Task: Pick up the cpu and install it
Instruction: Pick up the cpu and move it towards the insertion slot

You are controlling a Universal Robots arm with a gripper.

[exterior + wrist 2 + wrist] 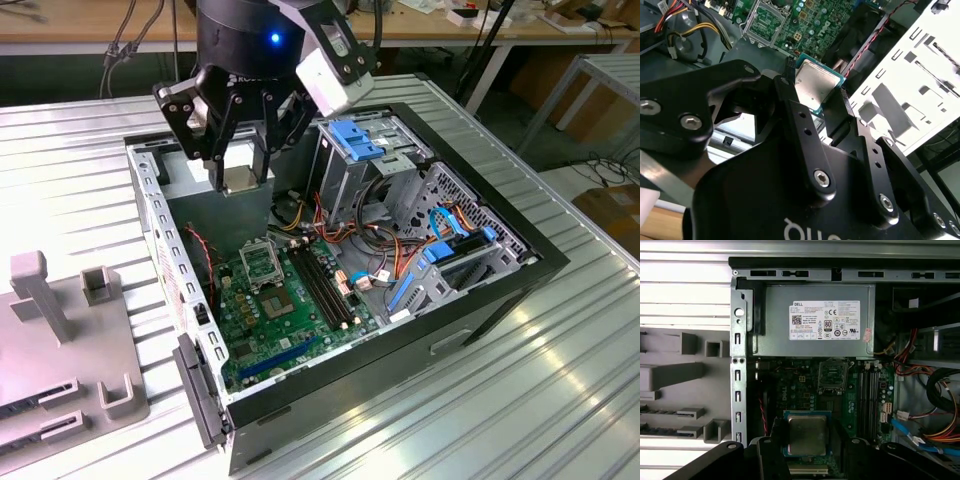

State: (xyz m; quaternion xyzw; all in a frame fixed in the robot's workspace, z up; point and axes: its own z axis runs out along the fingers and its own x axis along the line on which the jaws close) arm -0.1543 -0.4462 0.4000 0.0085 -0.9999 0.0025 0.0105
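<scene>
The hand (240, 182) is seen clenched on the cpu (243, 177). The chip is pinched by two opposite edges btw. the black fingers (801, 125) and held level in mid-air, touching nothing else. In both wrist views its silver plate w/ thin green rim is turned toward the cams.

An open PC case (400, 372) is laid on its side on the ribbed metal counter (520, 400), roughly mid-counter and skewed to the counter's edges. The cpu is held above the case interior, over the end where the grey power supply (815, 322) is mounted. It is well apart from the CPU socket (262, 265), which is set lower down on the green motherboard (290, 325).

RAM slots (325, 290) are lined up just beside the socket, toward the ext. view's right. A drive cage (365, 140) w/ blue latches is fitted at the case's far end, and bundled red, yellow and orange cables are seen near it.

A grey plastic fixture (60, 330) w/ upright posts is placed on the counter beside the case, toward the ext. view's left.
</scene>
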